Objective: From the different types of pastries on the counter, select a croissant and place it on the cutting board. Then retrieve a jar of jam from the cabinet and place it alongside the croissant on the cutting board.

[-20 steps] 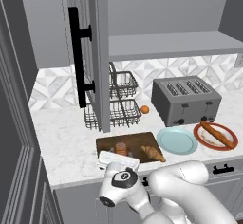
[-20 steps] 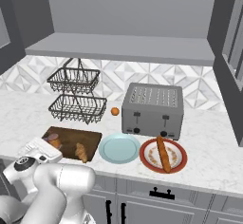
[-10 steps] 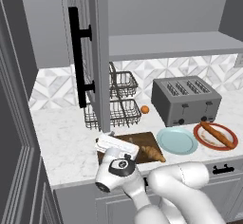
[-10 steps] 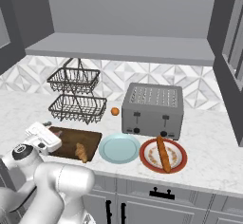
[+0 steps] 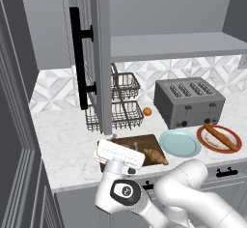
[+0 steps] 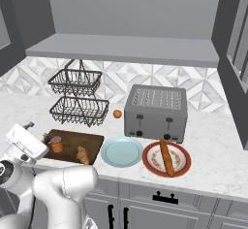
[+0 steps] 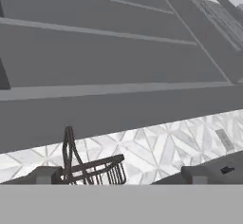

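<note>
- Left base view: the croissant (image 5: 153, 155) lay on the board (image 5: 144, 144) at the near edge of the counter (image 5: 67, 142), so the first half of the task looked done. The gripper (image 5: 120, 153) hung above the board's left end, its wide white body covering the spot where the jar would be. The cabinet (image 5: 103, 53) door stood open to the left, its black handle (image 5: 78, 58) facing the room, and the shelf (image 5: 173, 46) was bare.
- Right base view: the jar (image 6: 57, 145) stood upright on the board (image 6: 92, 143), just left of the croissant (image 6: 83, 155) but apart from it, which suits "alongside". The gripper (image 6: 25, 141) sat to the left of the jar, raised off it; nothing was seen in its grasp. The stick pastry (image 6: 166, 156) lay on its red plate (image 6: 181, 161), the blue plate (image 6: 121, 151) between it and the board.
- Hand view: the camera looked up past the basket (image 7: 90, 166) to the shelf (image 7: 114, 88) underside; whether the jaws were wide or narrow I cannot tell.
</note>
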